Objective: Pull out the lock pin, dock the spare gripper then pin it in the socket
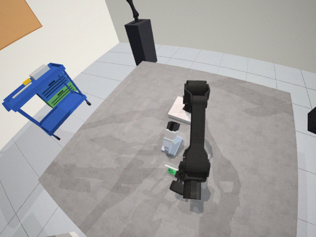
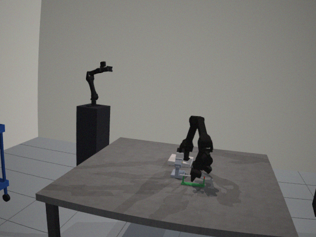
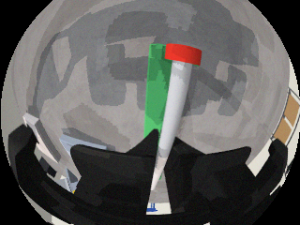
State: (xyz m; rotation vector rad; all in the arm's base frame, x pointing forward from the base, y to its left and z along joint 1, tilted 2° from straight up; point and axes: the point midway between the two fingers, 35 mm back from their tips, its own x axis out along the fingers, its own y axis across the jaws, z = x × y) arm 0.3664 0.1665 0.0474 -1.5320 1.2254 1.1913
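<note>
From the top, shows the black arm (image 1: 198, 122) (image 2: 201, 130) across the worktop, hiding much of its gripper (image 1: 177, 179) (image 2: 193, 178) (image 3: 165, 140) and the red-headed end of the lock pin (image 1: 171, 167) (image 2: 185, 175) (image 3: 177, 103). Leaves a short white length of pin in sight beside the green holder (image 1: 172, 171) (image 2: 192, 184) (image 3: 157, 94), near the pale blue mount (image 1: 176, 147) (image 2: 177, 173) (image 3: 84, 143). Above that mount, shows the white spare gripper (image 1: 170, 135) (image 2: 178, 159) upright with black jaws; cannot tell from here how deeply seated. From the exterior, gives the pin lying roughly level between the two uprights of the green holder, with a red spot at the far right end and the middle covered by the black fingers. Makes the spare gripper's lower joint hard to read at this size. From the wrist, reveals the pin best: slim, round, pale grey-white, with a broad red collar-like head, running slantwise alongside the green holder and narrowing toward the fingers. Has the fingers drawn nearly together on the pin, holding it; cuts off the mount at lower left behind black gripper parts.
</note>
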